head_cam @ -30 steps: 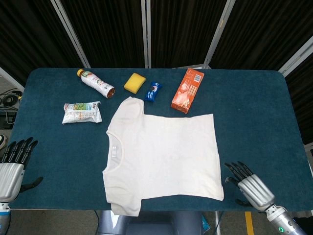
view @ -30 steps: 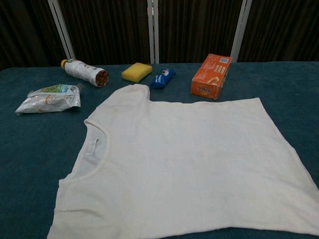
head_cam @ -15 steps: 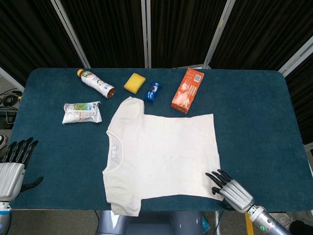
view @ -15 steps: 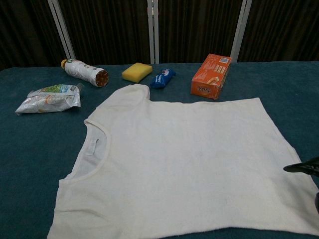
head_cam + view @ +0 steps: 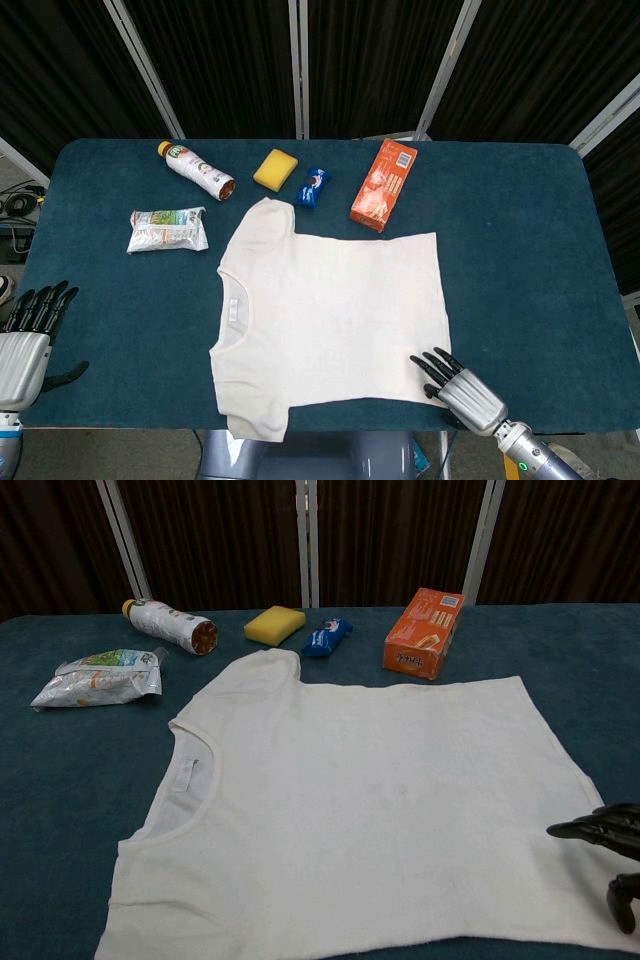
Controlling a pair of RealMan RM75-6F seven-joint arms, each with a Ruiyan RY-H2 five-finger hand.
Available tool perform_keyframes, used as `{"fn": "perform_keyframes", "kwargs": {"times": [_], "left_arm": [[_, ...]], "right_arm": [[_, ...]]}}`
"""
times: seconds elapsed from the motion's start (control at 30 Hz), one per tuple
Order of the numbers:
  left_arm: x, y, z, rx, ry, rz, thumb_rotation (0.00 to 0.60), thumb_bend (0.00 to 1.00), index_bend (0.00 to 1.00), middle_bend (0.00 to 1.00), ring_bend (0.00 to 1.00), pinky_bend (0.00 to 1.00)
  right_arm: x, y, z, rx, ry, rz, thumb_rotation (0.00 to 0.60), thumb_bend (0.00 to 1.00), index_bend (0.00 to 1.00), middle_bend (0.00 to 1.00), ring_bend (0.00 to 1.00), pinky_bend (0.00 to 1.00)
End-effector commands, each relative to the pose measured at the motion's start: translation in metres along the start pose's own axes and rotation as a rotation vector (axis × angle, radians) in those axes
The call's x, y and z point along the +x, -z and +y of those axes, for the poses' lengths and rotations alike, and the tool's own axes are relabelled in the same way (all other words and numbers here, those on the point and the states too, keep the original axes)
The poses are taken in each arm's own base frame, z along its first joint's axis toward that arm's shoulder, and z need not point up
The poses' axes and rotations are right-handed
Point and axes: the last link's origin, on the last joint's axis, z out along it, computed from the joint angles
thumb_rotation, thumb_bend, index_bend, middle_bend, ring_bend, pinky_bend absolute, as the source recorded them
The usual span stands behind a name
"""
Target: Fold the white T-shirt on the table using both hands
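2 hands are at the near edge of your table (image 5: pixel 520 250), one at the left corner, the other at the shirt's hem. Your right hand (image 5: pixel 462 387) lies over the near hem corner of the white T-shirt (image 5: pixel 335 315), its dark fingers (image 5: pixel 430 366) spread apart and reaching onto the cloth with nothing gripped; in the chest view the same hand shows only as dark fingertips at the lower right edge, above the fabric. Your left hand (image 5: pixel 26 336) is held above the near left corner, well apart from the shirt, fingers extended side by side, thumb out to the side, holding nothing. The white T-shirt is spread flat across the middle of the blue table top, collar pointing to your left, hem to your right, one sleeve toward the far side and the other hanging over the near edge. Farther back on the left lies a crinkled snack bag (image 5: pixel 167 229), just beside the shirt's collar side but not touching it. Beyond that, a row runs along the far side: a bottle (image 5: pixel 196 170) on its side at the left, a yellow sponge (image 5: pixel 274 168), a small blue packet (image 5: pixel 313 186) near the far sleeve, and an orange box (image 5: pixel 383 184) lying flat, its near end close to the shirt's far edge. Dark curtains with pale metal posts stand behind the table.
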Motion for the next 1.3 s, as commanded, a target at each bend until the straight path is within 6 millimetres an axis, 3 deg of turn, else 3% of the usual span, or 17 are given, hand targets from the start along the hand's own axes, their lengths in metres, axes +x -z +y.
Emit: {"fn": "perform_keyframes", "kwargs": {"times": [0.03, 0.37, 1.03, 1.3], "left_arm": [[-0.001, 0.0, 0.0, 0.0, -0.001, -0.005, 0.6, 0.02, 0.0, 0.0, 0.0, 0.0], [-0.001, 0.0, -0.001, 0.006, -0.006, -0.003, 0.6, 0.02, 0.0, 0.0, 0.0, 0.0], [-0.003, 0.001, 0.002, -0.004, -0.005, -0.007, 0.6, 0.02, 0.0, 0.0, 0.0, 0.0], [-0.002, 0.002, 0.002, -0.01, -0.003, -0.008, 0.6, 0.02, 0.0, 0.0, 0.0, 0.0]], "right_arm": [[-0.003, -0.002, 0.0, -0.004, -0.001, -0.002, 0.6, 0.15, 0.48, 0.0, 0.0, 0.0], [-0.01, -0.004, 0.004, -0.014, 0.033, -0.004, 0.6, 0.16, 0.49, 0.0, 0.0, 0.0], [-0.01, 0.001, 0.013, -0.041, 0.031, 0.037, 0.6, 0.29, 0.49, 0.0, 0.0, 0.0], [-0.014, 0.001, 0.014, -0.049, 0.059, 0.017, 0.6, 0.35, 0.54, 0.0, 0.0, 0.0]]}}
